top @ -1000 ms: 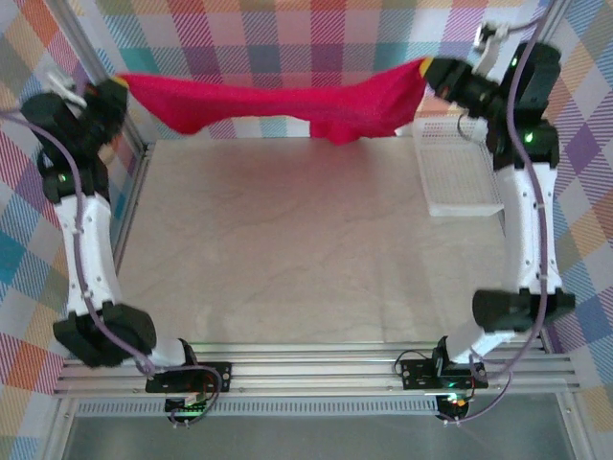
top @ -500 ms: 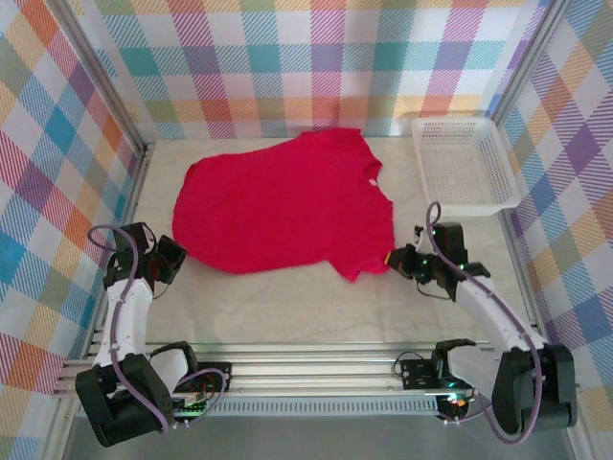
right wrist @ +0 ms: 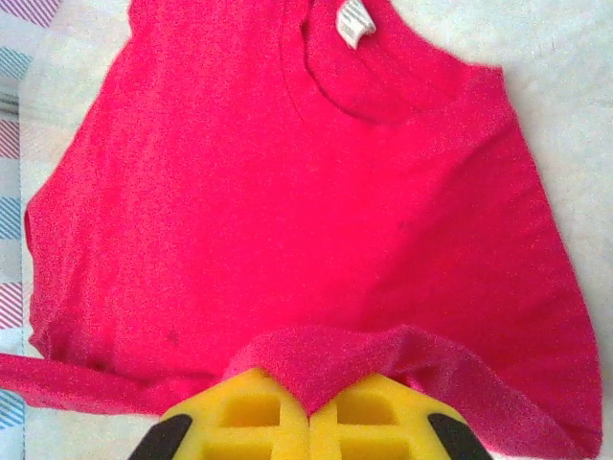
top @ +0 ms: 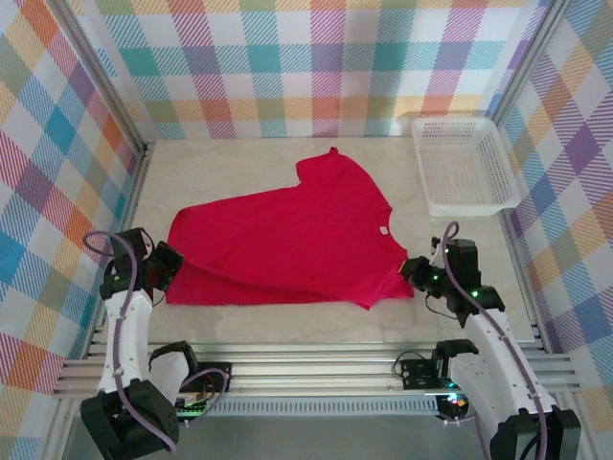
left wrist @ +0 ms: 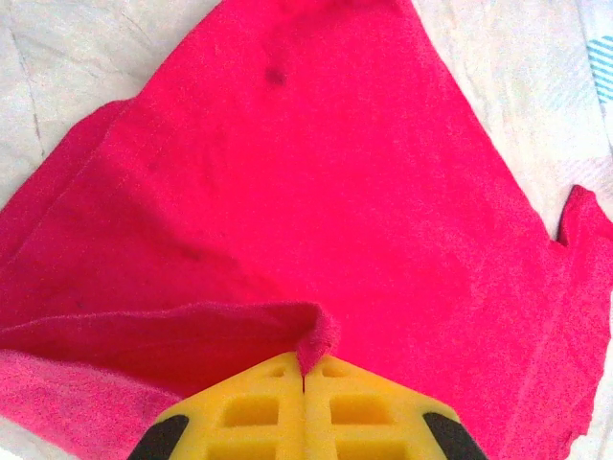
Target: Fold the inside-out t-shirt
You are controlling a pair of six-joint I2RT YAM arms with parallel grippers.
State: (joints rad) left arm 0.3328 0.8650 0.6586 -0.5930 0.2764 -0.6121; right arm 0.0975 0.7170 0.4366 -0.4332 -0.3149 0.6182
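The red t-shirt (top: 287, 235) lies spread out on the tabletop (top: 287, 321). It is to the left of the white mesh basket (top: 463, 168) and nearer the arms than the basket is. Its neck has a small white tag (right wrist: 352, 21) and is on the side closest to the basket. The right gripper (right wrist: 308, 407) sits in front of the basket. Its yellow fingers are pressed together on a bit of the shirt's edge. The left gripper (left wrist: 305, 369) is far from the basket, at the shirt's other end. It pinches a fold of red cloth tight too.
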